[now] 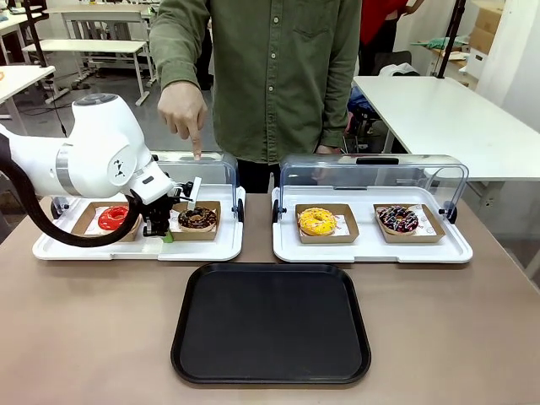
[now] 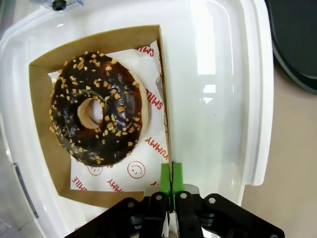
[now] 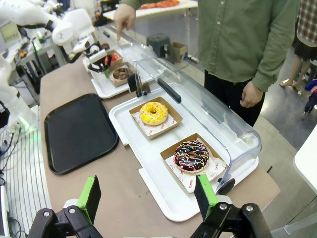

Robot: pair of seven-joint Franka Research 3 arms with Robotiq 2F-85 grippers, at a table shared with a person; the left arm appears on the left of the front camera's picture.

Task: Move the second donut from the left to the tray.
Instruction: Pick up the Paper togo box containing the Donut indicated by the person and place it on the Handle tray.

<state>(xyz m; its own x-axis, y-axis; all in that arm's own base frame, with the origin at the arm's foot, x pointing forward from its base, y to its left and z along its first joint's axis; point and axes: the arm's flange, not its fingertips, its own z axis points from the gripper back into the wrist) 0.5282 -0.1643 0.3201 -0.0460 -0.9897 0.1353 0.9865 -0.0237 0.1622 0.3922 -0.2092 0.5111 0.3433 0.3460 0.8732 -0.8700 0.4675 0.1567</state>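
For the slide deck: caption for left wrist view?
Left claw pinching the cardboard box wall beside the chocolate crumb donut.

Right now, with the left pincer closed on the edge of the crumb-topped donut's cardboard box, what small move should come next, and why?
Probably a slight lift. In the left wrist view the left pincer pinches the side wall of the cardboard box, with the crumb-topped donut resting inside. The box sits on the white display tray, whose raised rim lies between it and the black tray, so it likely must rise before travelling.
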